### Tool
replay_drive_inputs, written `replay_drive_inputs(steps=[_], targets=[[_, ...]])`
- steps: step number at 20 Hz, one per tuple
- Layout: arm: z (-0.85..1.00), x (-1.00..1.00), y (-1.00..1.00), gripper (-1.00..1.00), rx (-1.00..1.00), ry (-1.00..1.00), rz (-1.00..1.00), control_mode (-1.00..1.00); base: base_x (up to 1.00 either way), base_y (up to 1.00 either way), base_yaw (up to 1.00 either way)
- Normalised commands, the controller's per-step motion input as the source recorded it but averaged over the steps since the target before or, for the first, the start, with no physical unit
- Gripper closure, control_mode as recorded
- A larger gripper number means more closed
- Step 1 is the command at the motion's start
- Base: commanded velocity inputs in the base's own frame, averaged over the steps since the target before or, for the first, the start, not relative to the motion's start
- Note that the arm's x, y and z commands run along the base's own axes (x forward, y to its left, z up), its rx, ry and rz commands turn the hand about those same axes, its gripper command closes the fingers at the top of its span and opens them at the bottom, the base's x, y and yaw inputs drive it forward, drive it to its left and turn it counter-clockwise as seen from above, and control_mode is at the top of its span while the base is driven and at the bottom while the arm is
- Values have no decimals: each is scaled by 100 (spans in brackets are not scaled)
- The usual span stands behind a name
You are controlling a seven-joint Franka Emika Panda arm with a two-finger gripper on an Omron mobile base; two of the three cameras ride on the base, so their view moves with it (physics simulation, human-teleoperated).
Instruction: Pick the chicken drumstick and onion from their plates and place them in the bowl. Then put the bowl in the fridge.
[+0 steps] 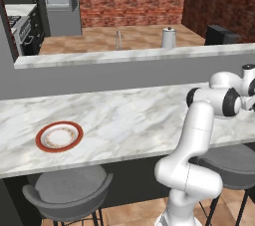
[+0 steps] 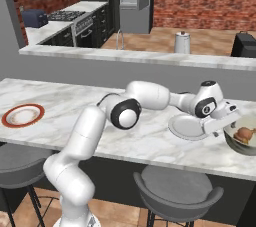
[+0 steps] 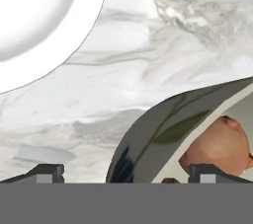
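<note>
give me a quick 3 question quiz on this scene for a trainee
1. True or false: the red-rimmed plate is empty.
2. What lies in the bowl? A) a brownish food item B) a spoon C) nothing
3. Fill in: the hand is over the left rim of the bowl, beside a plain white ____.

Key
1. True.
2. A: a brownish piece is inside; the hand view shows it too.
3. Plate, on the marble counter. The hand's jaws stand open, holding nothing.
</note>
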Motion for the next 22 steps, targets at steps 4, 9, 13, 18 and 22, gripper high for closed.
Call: replay_drive_inputs(steps=[4, 9, 13, 18, 22], targets=[[-9, -3, -8, 100, 0, 0, 0, -100, 0, 0, 0], [-17, -15, -8, 100, 0, 3, 0, -100, 0, 0, 0], [-24, -26, -2, 100, 0, 8, 0, -100, 0, 0, 0], [-18, -45, 2, 100, 1, 10, 1, -100, 0, 0, 0], [4, -54, 13, 100, 9, 4, 6, -100, 0, 0, 0]])
